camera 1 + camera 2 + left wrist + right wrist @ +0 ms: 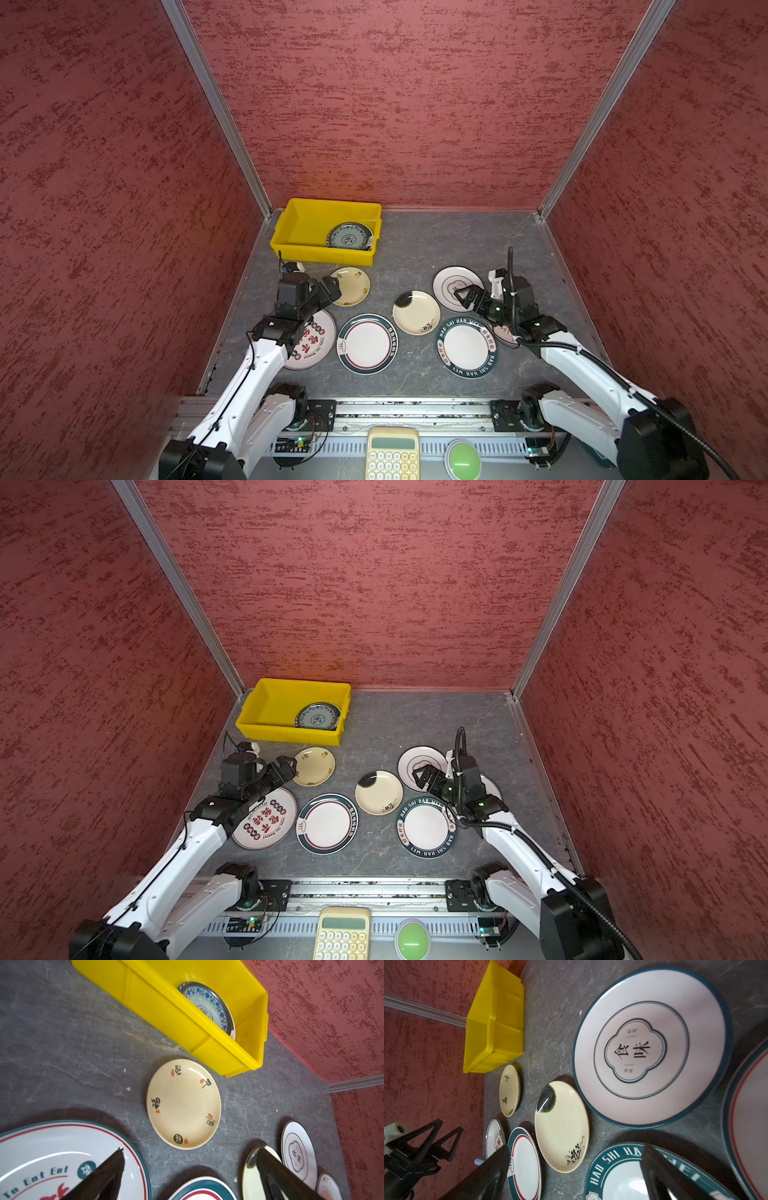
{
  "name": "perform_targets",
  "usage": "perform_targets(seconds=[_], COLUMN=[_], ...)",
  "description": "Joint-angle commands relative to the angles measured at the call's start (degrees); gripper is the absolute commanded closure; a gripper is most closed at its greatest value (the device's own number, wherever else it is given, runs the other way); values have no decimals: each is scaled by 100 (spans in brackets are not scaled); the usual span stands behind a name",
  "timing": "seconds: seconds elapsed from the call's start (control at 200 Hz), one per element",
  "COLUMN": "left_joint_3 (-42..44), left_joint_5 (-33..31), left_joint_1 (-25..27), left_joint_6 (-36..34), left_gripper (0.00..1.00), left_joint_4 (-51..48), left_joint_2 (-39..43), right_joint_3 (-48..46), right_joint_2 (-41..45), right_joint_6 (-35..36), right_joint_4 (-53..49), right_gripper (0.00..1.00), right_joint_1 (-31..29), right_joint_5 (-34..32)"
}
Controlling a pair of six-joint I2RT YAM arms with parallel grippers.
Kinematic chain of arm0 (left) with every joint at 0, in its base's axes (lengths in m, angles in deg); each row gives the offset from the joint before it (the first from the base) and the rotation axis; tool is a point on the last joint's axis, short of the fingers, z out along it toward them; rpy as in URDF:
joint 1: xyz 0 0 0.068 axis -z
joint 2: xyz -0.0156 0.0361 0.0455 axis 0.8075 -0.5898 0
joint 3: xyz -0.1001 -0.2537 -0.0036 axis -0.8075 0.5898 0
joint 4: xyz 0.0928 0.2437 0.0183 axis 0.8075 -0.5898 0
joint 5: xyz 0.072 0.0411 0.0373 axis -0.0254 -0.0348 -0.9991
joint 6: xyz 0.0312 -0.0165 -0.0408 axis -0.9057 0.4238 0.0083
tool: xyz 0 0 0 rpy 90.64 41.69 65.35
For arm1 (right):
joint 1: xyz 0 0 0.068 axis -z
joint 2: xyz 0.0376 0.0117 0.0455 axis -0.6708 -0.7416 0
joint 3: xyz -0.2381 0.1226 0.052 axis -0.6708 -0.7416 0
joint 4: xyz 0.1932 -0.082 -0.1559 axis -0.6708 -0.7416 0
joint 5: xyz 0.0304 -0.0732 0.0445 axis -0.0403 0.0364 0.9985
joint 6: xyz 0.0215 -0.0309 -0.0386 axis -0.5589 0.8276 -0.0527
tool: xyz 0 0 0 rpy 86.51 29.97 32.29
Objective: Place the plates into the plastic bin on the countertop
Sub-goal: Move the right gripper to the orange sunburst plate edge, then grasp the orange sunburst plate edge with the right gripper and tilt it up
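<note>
left gripper (pixel 330 291) wide open, empty, near cream plate (pixel 353 286); right gripper (pixel 465 296) wide open, empty, near white plate (pixel 451 280); teal plate (pixel 349 237) in yellow bin (pixel 299 249)

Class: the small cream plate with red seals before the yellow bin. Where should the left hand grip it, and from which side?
Take the cream plate by its raised rim, at the edge nearest the open left hand, probably coming in low from that side: it lies flat on the countertop, its far edge close to the yellow bin.
</note>
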Motion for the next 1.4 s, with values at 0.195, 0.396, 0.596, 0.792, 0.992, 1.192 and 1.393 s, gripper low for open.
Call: perform_targets(seconds=[0.195, 0.396, 0.596, 0.792, 0.992, 1.192, 1.393], left_joint_3=[237, 233, 381, 436, 597, 567, 532], left_joint_5=[1159, 1231, 1447, 1427, 1641, 1834, 1735], left_joint_1=[51, 158, 214, 232, 232, 241, 241], left_joint_6=[131, 57, 61, -488, -347, -311, -356], left_gripper=[1, 1, 1, 1, 1, 1, 1], left_joint_4=[706, 910, 1180, 1157, 1489, 1524, 1390], left_joint_2=[105, 98, 83, 194, 362, 281, 399], right_joint_3=[-6, -75, -420, -689, -786, -1025, -1283], right_joint_2=[722, 1018, 1549, 1705, 1514, 1566, 1676], right_joint_6=[-236, -835, -1819, -2211, -2495, -2714, -2912], right_joint_4=[-1371, -2223, -2495, -2512, -2506, -2191, -1988], right_gripper=[1, 1, 1, 3, 3, 10, 14], right_joint_1=[536, 1053, 1420, 1547, 1580, 1613, 1615], right_joint_5=[-1103, -1427, -1435, -1544, -1592, -1647, -1559])
